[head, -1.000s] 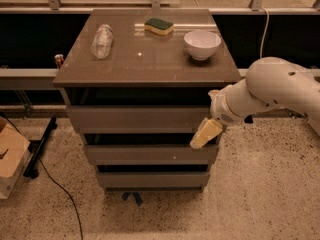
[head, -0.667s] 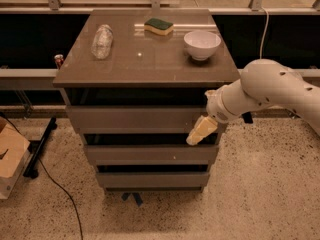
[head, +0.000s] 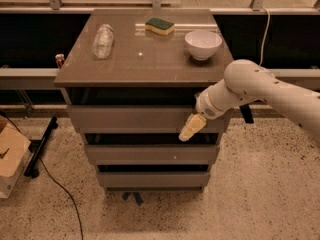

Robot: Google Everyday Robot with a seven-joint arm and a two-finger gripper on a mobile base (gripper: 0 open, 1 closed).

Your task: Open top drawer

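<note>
The tool [head: 192, 127], open or closed I cannot tell, slants down from the bent arm [head: 260, 86] before the top drawer [head: 135, 119].

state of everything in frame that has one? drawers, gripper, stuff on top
top drawer: closed, no interior showing.
middle drawer: closed.
bottom drawer: closed.
gripper: at the top drawer front's right end, near its lower edge.
bottle: lying on its side on the cabinet top.
bowl: upright, looks empty.
sponge: flat, green side up.
</note>
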